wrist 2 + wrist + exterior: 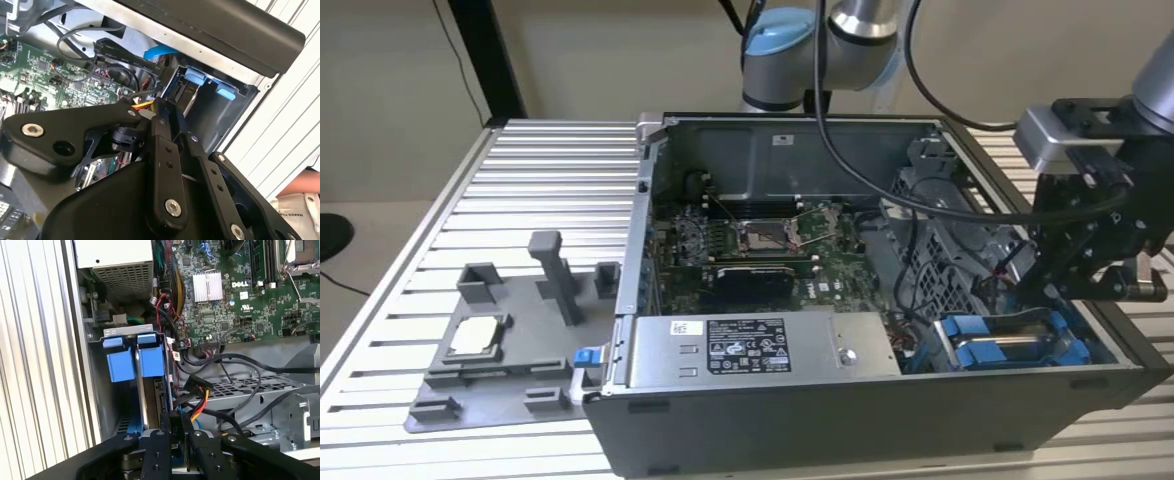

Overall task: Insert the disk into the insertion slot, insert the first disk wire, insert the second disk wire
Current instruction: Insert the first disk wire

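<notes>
Ribbed metal table (pixel 520 170) bears an open computer case (pixel 854 420) where the disk (pixel 135 362) sits in its slot (pixel 97 380), the gripper (pixel 177 421) above, jaws pressed close, apparently pinching a yellow-and-red wire (pixel 200 402) meant for it.

PC case (pixel 854 420): dark grey shell. Inside the case: green motherboard (pixel 761 250), disk (pixel 135 362) with bright blue frame, grey box (pixel 761 345) with black-and-white sticker, wires (pixel 201 402) seemingly yellow, red, black. Beside the case: ribbed silver table (pixel 520 190).
</notes>
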You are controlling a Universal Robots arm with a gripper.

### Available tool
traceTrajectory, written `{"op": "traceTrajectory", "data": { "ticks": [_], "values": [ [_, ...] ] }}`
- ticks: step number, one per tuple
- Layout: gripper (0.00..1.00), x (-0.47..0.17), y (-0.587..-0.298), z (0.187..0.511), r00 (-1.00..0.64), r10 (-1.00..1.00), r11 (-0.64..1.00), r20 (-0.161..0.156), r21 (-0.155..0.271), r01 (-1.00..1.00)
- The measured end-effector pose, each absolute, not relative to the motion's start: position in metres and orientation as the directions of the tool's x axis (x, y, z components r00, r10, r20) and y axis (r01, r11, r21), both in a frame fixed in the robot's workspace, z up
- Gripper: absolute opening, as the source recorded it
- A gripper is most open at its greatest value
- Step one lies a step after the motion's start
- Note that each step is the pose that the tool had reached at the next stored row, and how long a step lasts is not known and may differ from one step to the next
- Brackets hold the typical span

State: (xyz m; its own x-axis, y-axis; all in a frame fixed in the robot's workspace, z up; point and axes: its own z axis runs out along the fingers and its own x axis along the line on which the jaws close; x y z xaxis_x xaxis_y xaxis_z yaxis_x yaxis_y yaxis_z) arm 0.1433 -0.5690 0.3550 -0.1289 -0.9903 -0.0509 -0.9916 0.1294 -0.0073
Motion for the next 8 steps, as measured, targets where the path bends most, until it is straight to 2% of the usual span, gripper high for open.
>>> {"op": "traceTrajectory", "data": {
  "ticks": [8],
  "values": [
    [0.0, 0.147, -0.5696, 0.3501, -0.118, -0.992, 0.118, -0.049, 0.01, -0.993]
  ]
}}
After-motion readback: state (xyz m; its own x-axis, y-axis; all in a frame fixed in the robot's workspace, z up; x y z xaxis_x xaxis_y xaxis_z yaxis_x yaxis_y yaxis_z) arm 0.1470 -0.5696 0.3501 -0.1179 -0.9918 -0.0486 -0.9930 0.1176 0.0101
